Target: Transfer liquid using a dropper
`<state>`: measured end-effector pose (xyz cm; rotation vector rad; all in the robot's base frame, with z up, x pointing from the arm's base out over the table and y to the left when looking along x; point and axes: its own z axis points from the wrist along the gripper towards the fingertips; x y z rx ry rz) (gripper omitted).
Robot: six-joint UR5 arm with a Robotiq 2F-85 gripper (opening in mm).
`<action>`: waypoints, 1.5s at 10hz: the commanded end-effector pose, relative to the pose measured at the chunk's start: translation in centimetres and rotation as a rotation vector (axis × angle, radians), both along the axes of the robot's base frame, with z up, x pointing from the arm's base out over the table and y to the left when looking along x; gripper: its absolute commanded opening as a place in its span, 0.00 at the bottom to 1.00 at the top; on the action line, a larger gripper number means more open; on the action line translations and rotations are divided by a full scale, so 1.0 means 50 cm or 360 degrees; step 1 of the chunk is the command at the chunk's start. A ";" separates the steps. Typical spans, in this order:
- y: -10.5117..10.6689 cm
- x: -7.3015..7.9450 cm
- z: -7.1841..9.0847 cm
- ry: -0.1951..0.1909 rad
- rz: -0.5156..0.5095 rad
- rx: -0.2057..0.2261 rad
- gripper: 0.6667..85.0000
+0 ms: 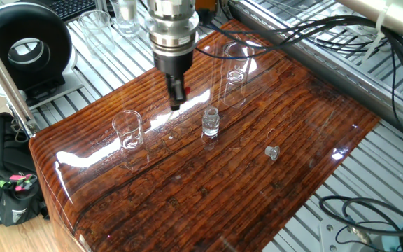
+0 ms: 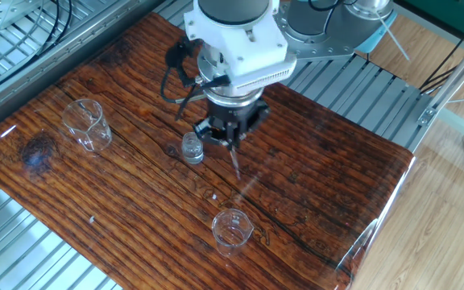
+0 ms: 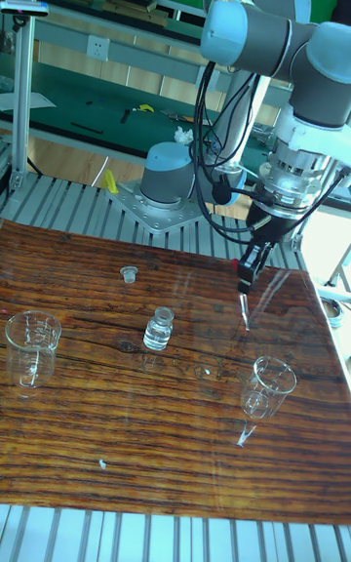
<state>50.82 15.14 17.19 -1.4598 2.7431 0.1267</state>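
Observation:
My gripper is shut on the dropper, near its small red bulb. The thin clear tube hangs downward above the wood. A small open glass vial stands just beside the gripper. A short beaker stands on the gripper's other side, a little apart from the dropper tip. Clear liquid can be made out in the vial.
A larger beaker stands near one table corner. The vial's small cap lies loose on the wooden table. Cables, a black round device and the arm's base surround the table.

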 end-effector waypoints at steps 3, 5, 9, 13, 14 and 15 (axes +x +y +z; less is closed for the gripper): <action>0.067 -0.004 0.025 0.0105 -0.0450 0.0257 0.02; 0.077 0.008 0.025 0.0149 -0.0656 0.0298 0.02; 0.106 0.054 0.033 0.0088 -0.0966 0.0403 0.01; 0.079 0.074 0.024 0.0043 -0.1176 0.0336 0.01; 0.078 0.078 0.026 0.0046 -0.1198 0.0348 0.01; 0.071 0.079 0.025 0.0061 -0.1211 0.0346 0.01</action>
